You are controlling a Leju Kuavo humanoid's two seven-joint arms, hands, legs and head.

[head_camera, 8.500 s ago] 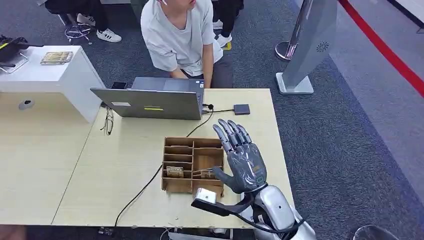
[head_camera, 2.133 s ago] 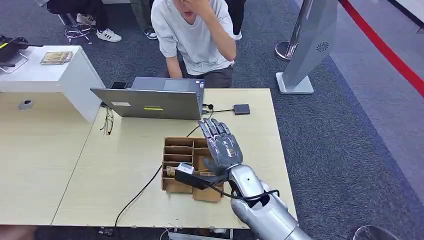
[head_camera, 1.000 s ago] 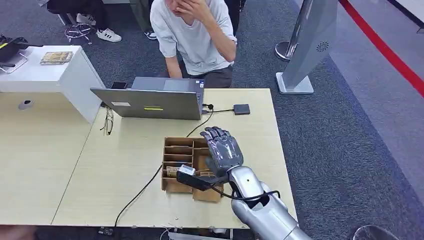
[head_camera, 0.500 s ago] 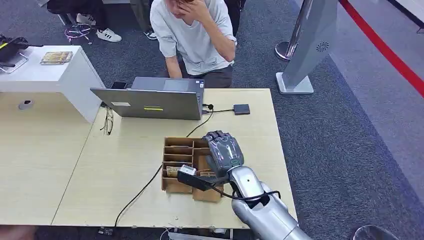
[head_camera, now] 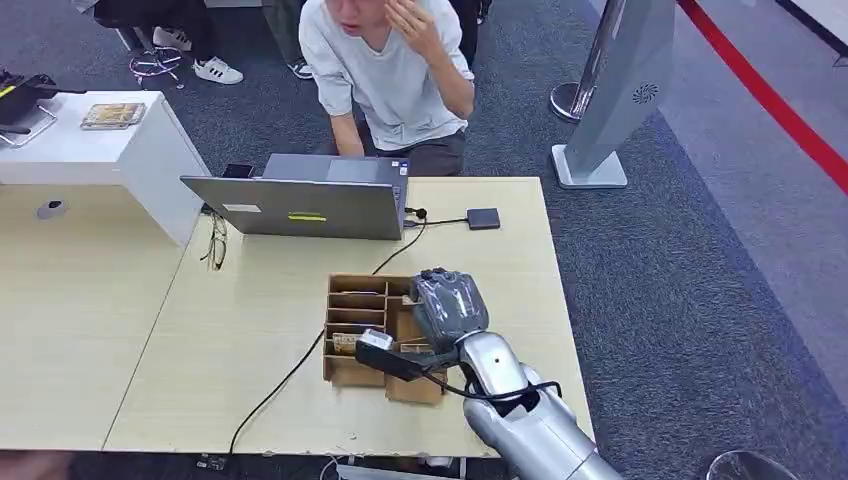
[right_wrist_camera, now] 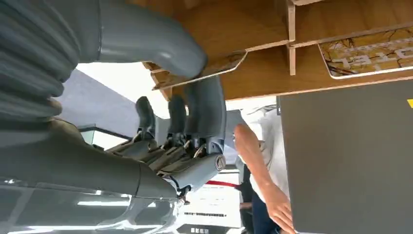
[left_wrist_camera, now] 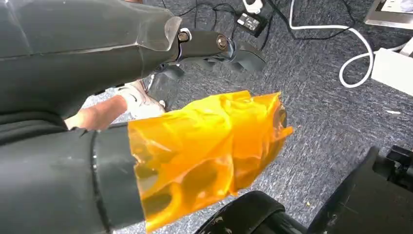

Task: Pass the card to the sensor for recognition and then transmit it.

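Right hand (head_camera: 449, 300) pinches a card (right_wrist_camera: 202, 71) in the organizer (head_camera: 352, 300); sensor (head_camera: 484, 218), at one o'clock, unvisited; handover pending.

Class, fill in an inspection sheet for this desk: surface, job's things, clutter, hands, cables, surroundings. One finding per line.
Surface: light wooden table.
Job's things: wooden compartment box holding printed cards; small dark sensor pad beyond it.
Clutter: open laptop, glasses beside it.
Hands: right hand curled into the box, thumb and fingers either side of a card, grip unconfirmed; left hand hangs over the floor, wrapped in orange film.
Cables: black cable crosses the table; another reaches the sensor pad.
Surroundings: seated person, grey kiosk, carpet.
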